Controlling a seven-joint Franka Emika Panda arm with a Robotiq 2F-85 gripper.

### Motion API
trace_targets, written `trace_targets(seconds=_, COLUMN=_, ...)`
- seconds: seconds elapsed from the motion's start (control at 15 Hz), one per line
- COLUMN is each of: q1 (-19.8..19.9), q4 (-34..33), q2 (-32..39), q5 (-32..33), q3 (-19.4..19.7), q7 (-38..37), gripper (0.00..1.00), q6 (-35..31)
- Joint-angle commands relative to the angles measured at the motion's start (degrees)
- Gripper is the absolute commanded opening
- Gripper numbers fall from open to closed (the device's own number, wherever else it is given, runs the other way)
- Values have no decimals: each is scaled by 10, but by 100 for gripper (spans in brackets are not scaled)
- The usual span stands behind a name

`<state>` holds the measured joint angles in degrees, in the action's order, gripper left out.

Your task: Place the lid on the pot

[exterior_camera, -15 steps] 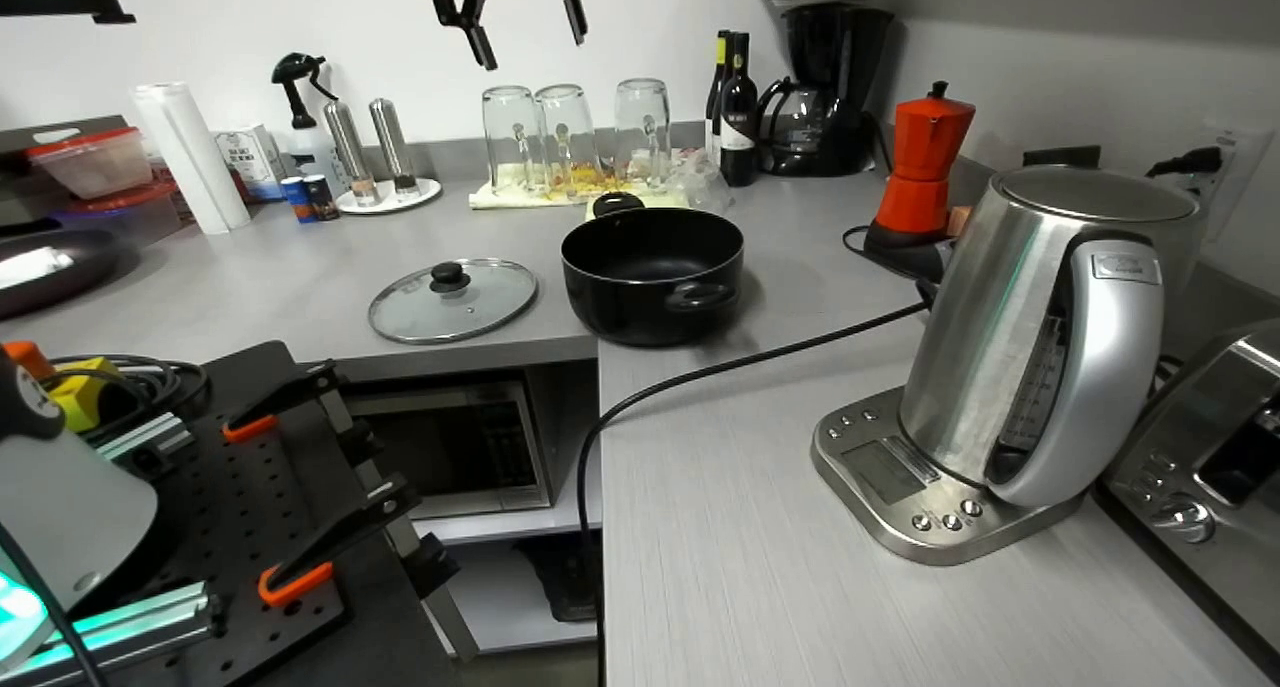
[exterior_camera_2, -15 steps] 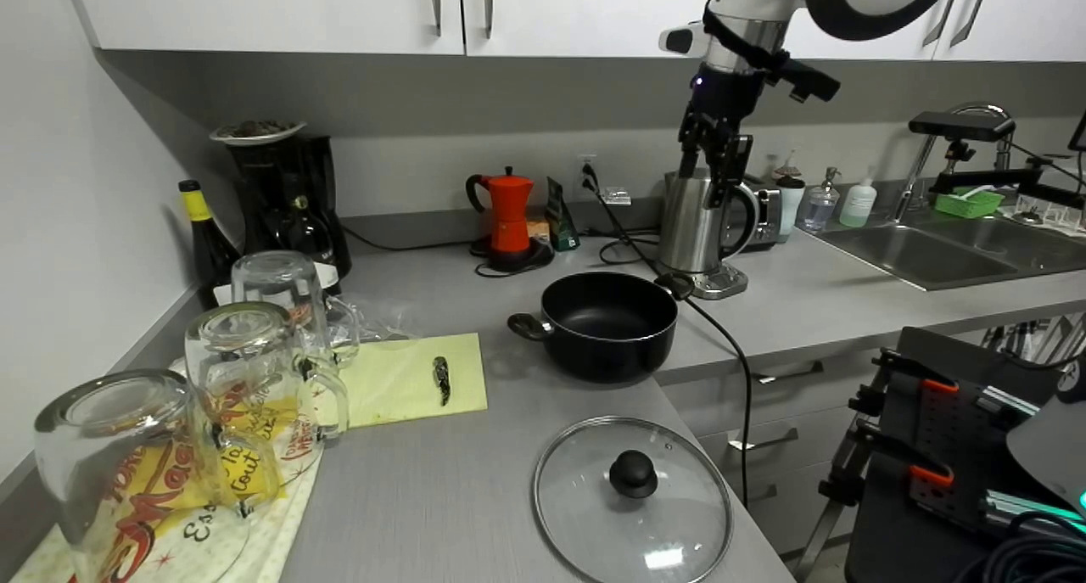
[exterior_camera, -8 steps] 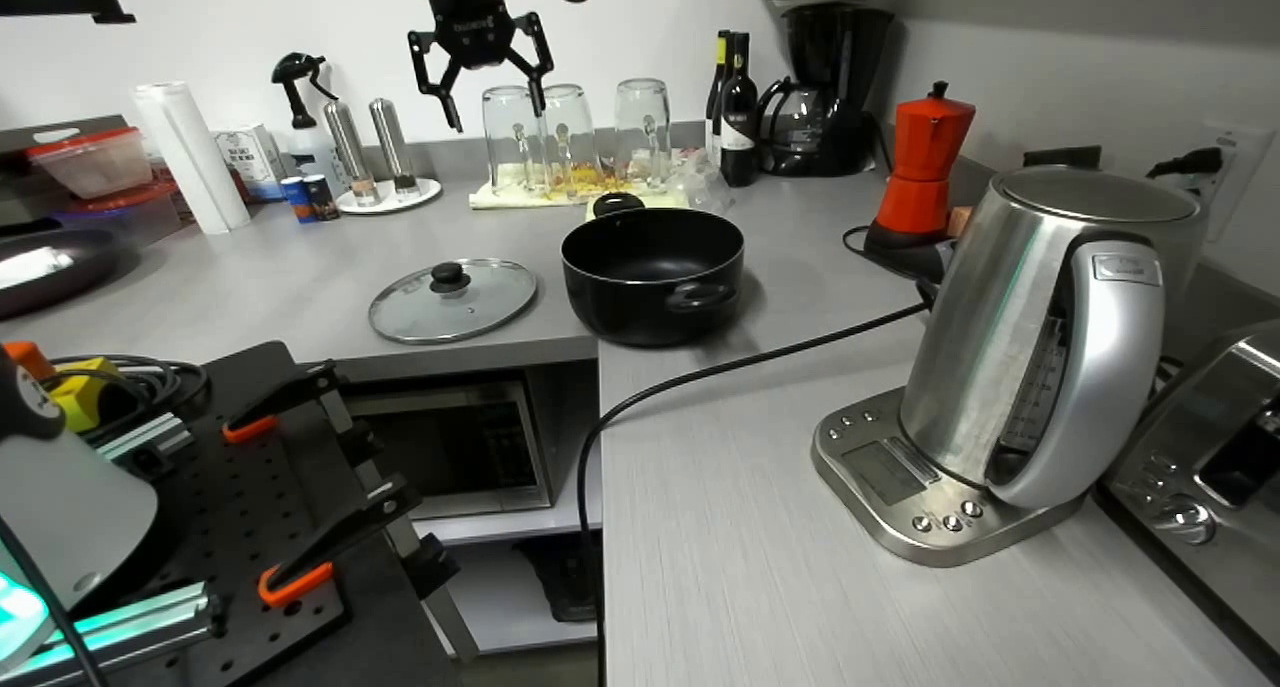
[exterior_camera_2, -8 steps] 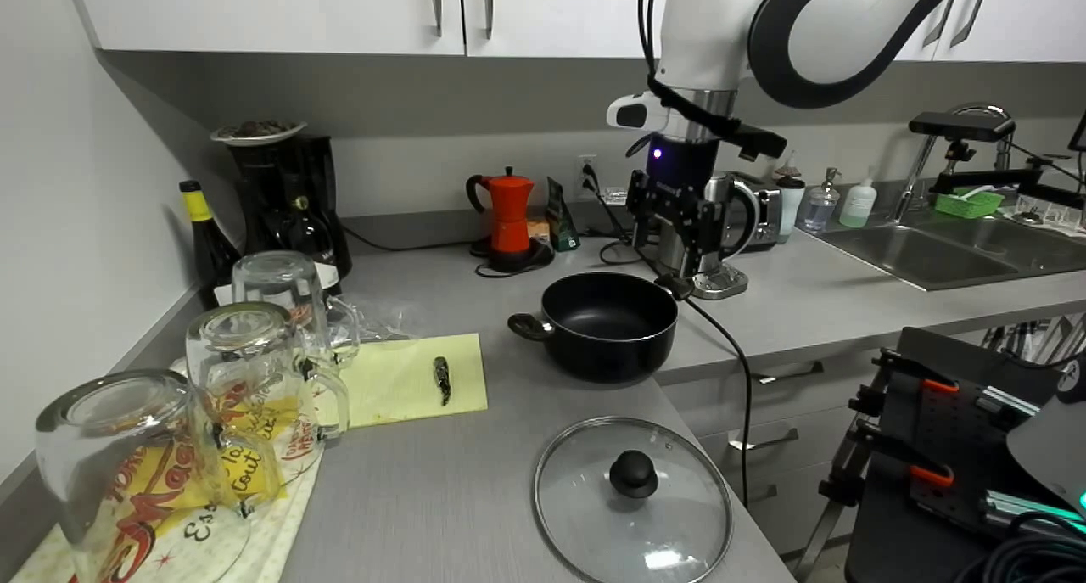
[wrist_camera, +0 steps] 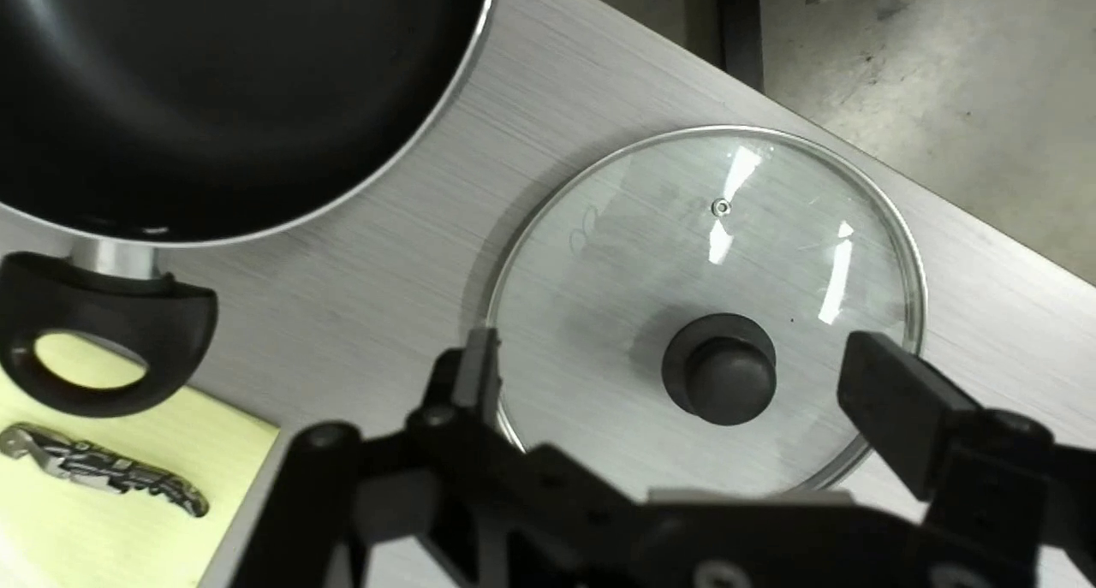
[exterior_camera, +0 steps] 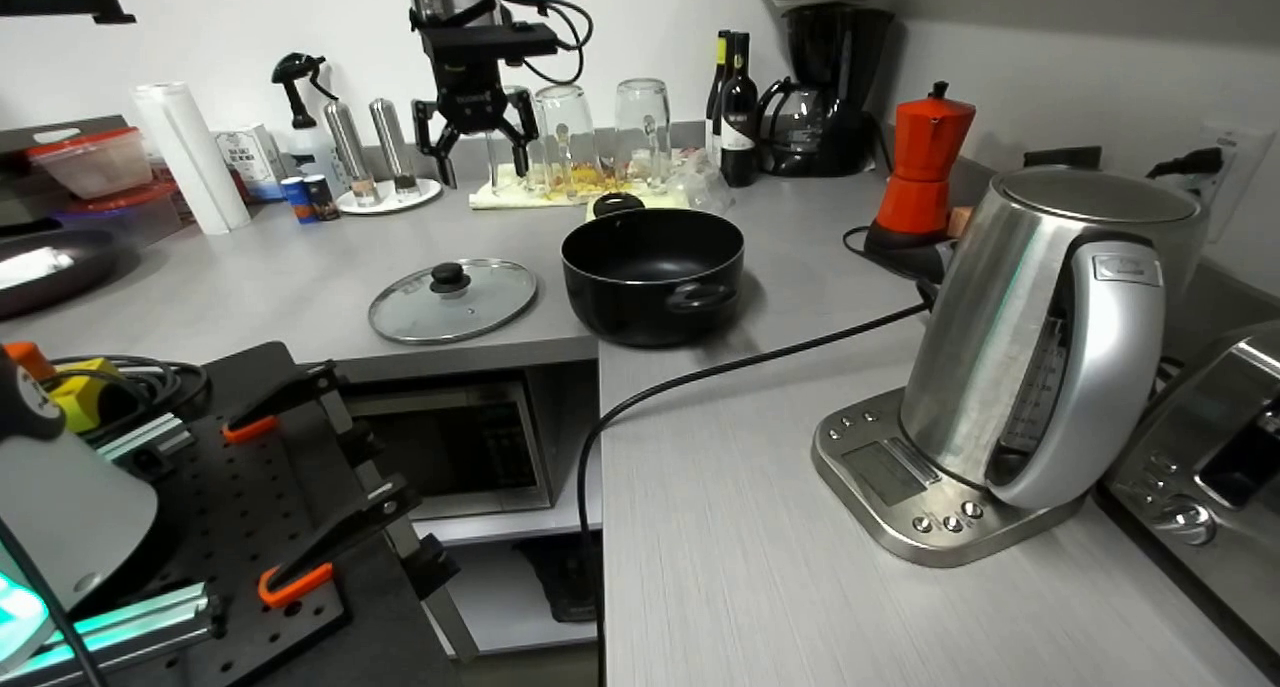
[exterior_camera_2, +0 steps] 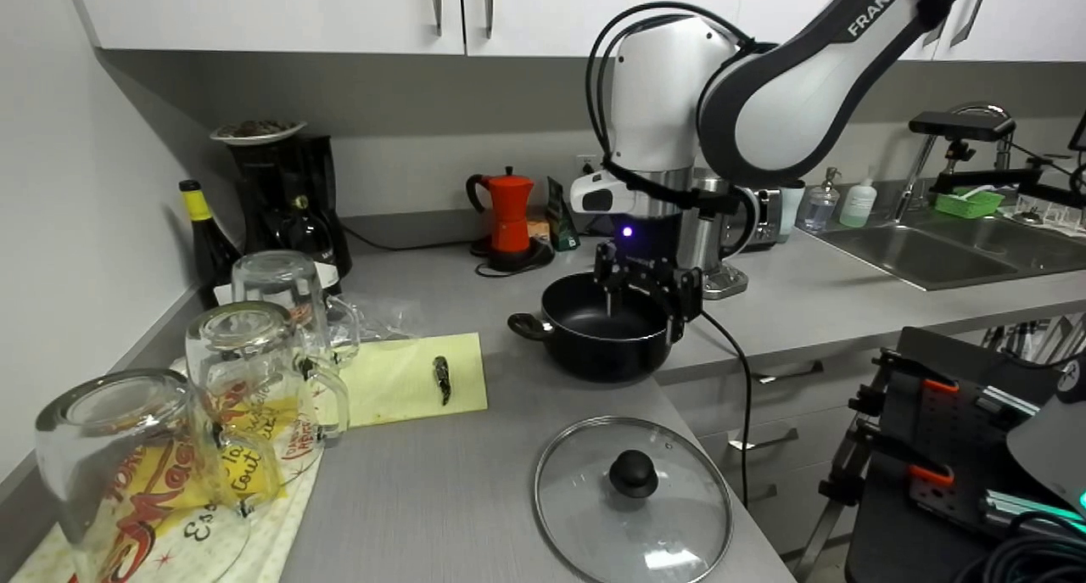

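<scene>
Glass lid (wrist_camera: 702, 288) just beside the black cooking pot (exterior_camera: 637, 307) is probably stiff, slippery, breakable; the empty gripper (exterior_camera: 485, 179), jaws spread, should pinch the knob (wrist_camera: 729, 378)

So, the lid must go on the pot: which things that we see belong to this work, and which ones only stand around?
Belongs to the job:
the lid, flat on the counter
the pot, uncovered
the gripper, open and empty

Just lying about, among others:
the steel kettle
the red moka pot
the corkscrew on a yellow sheet
the upside-down glass mugs
the coffee maker
</scene>
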<state>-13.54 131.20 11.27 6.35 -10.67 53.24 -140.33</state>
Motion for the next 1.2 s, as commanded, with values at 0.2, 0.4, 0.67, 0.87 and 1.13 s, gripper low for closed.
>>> trace_targets(seconds=0.2, q1=6, q4=-39, q2=89, q5=55, q3=-25, q7=11, gripper=100, q6=-38)
trace_targets(seconds=0.4, q1=4, q4=-43, q2=122, q5=82, q3=-29, q7=8, gripper=100, q6=-60)
trace_targets(seconds=0.67, q1=-10, q4=-49, q2=174, q5=130, q3=-26, q7=-4, gripper=100, q6=-90)
trace_targets(seconds=0.87, q1=-22, q4=-57, q2=205, q5=154, q3=-27, q7=-8, gripper=100, q6=-107)
trace_targets(seconds=1.13, q1=-27, q4=-60, q2=212, q5=172, q3=-32, q7=-1, gripper=100, q6=-121)
